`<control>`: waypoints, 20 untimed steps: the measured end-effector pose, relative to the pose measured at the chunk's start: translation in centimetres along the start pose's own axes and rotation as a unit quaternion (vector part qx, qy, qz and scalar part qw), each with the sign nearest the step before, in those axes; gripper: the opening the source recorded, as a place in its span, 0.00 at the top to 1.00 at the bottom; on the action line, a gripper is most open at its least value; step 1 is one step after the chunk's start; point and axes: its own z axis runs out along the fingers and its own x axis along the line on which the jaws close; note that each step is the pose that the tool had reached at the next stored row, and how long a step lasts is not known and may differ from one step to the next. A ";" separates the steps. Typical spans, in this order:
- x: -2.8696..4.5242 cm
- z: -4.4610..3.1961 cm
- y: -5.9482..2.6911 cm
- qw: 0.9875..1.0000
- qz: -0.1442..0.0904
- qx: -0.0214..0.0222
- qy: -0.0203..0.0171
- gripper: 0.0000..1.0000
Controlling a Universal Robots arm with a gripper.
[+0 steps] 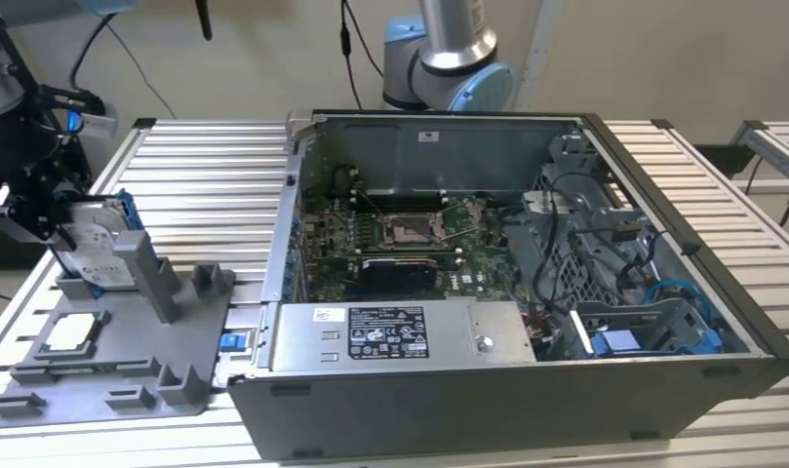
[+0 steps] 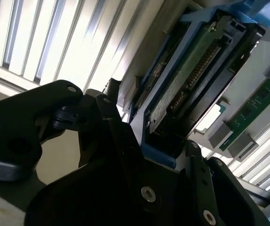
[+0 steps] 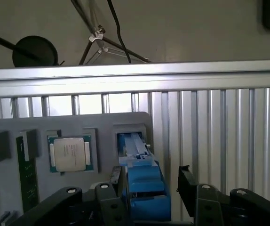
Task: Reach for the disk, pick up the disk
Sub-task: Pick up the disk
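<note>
Right between the fingers (image 3: pixel 187 184) sits the disk (image 3: pixel 142 193), standing on edge with its length running away from them into the gray holder (image 3: pixel 102 125) slot, and they're spread apart either side, not clamped yet.

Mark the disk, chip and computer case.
disk (image 3: pixel 144 183), first wrist view, on its blue carrier frame
chip (image 3: pixel 70 154), first wrist view, on its silver top
computer case (image 1: pixel 498 405), exterior view, near side wall

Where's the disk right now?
At the exterior view's left, the disk stands on edge in the grey tray beside the computer case, between the gripper's open jaws.
</note>
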 end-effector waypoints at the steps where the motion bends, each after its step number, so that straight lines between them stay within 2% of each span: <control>1: 0.04 0.05 -0.01 1.000 0.000 0.000 0.000 0.00; 9: 0.08 0.22 -0.01 1.000 0.000 0.000 -0.002 0.00; 10: 0.08 0.23 -0.01 1.000 0.000 0.000 -0.002 1.00; 20: 0.10 0.23 -0.01 1.000 0.000 0.000 -0.002 1.00</control>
